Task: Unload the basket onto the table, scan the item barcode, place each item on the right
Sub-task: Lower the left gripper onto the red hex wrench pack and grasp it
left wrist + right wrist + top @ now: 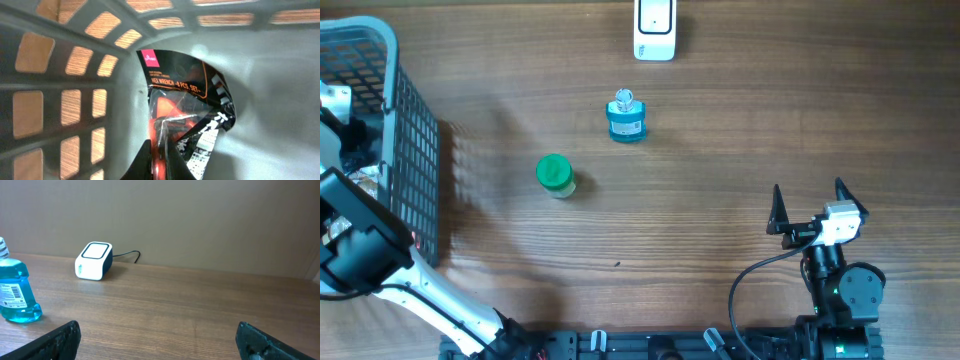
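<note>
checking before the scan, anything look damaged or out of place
The wrench packet in the basket is crumpled, its side folded over, with the left gripper shut on its lower end. Bottle and jar stand upright, nothing spilled.

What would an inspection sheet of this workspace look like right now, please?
Surface: wooden table, no spills seen.
Job's things: hex wrench packet inside the grey basket; white scanner at the table's far edge.
Clutter: blue bottle and green-lidded jar, both upright and apart from each other.
Grippers: left gripper down in the basket, shut on the packet's lower end; right gripper open and empty over the table.
Cables: black cable looping beside the right arm; scanner lead trailing behind the scanner.
Surroundings: plain beige wall behind the table.
</note>
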Controlling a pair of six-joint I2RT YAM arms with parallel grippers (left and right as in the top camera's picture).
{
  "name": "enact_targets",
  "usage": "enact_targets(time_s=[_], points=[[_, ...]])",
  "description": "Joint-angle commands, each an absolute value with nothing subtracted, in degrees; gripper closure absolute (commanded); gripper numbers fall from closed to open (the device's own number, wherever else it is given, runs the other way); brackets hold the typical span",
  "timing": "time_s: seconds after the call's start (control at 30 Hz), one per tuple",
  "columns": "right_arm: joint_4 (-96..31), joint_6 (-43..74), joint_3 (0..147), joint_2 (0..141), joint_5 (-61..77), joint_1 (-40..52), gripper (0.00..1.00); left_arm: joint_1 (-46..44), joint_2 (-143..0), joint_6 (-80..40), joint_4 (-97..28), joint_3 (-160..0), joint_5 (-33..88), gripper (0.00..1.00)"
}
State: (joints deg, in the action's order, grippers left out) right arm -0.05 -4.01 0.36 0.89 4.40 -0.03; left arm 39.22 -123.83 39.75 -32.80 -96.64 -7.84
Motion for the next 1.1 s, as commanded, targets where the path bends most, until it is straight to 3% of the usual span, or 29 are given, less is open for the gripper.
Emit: enact_targets(time_s=[0.0,0.3,0.33,0.37,0.4,0.47,0.63,0.9,1.0,1.07], points=[[0.1,-4.43,0.3,0.54,3.88,0.05,0.0,37.41,-116.07,36.47,-34.87,-95.59,-6.02,0.96],[0.12,-4.43,0.3,0.54,3.88,0.03,0.0,37.23,-103.59,30.26,-40.4,-95.57,-3.25,0.96],[0.12,-4.45,0.3,0.54,3.88,0.03,0.0,37.41,-104.01,28.67,-40.88,-95.57,-3.22,0.86],[0.1,-4.45,0.3,0.54,3.88,0.05,0.0,37.58,-104.71,26.44,-41.01,-95.57,-3.22,0.52],[0.12,-4.45,0.3,0.54,3.88,0.05,0.0,37.71,-105.3,24.88,-41.01,-95.57,-3.25,0.25],[0.12,-4.45,0.3,0.54,3.88,0.03,0.0,37.82,-107.11,22.17,-40.97,-95.57,-3.22,0.0],[0.12,-4.49,0.3,0.54,3.88,0.05,0.0,37.76,-110.93,15.38,-39.94,-95.55,-2.96,0.0],[0.12,-4.45,0.3,0.54,3.88,0.05,0.0,37.76,-116.22,-16.91,-38.96,-95.55,-9.52,0.0],[0.12,-4.45,0.3,0.54,3.88,0.05,0.0,37.71,-117.36,-17.02,-40.42,-95.55,-7.46,0.01],[0.12,-4.47,0.3,0.54,3.88,0.05,0.0,37.8,-118.08,-14.66,-41.67,-95.55,-7.66,0.1]])
